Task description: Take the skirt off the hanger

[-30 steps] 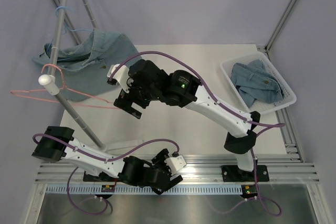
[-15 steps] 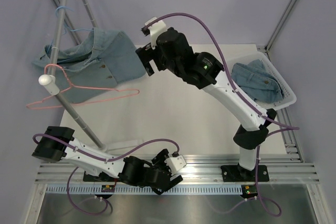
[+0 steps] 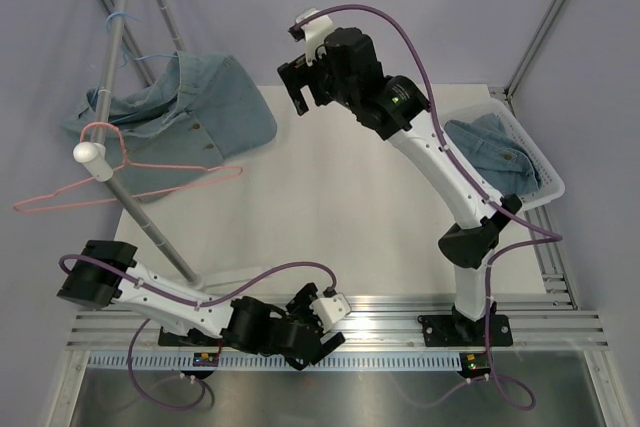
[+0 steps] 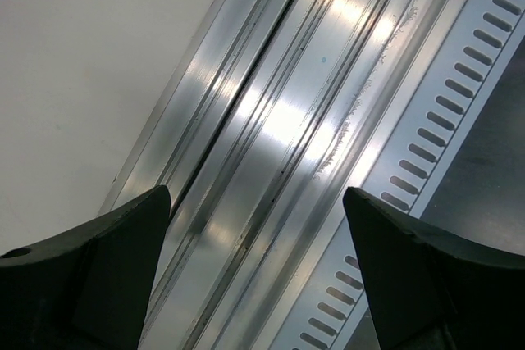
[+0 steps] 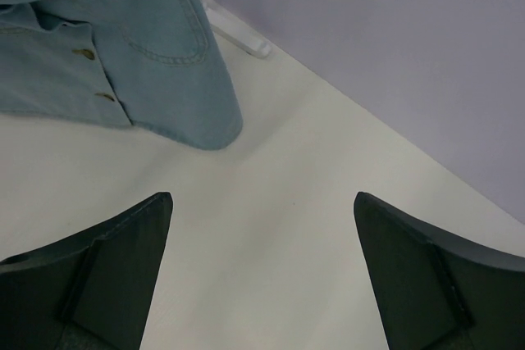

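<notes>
In the top view the left part of the skirt (image 3: 195, 107) is hidden behind the rack pole (image 3: 118, 22), which is cut off by the top edge. The hook of the hanger (image 3: 150, 175) is partly covered by the pole's white end cap (image 3: 90, 153). The basket (image 3: 460, 112) is partly hidden by the right arm (image 3: 440, 172). In the wrist views the right fingers (image 5: 90, 276) and left fingers (image 4: 82, 276) are cut off by the bottom edge.
</notes>
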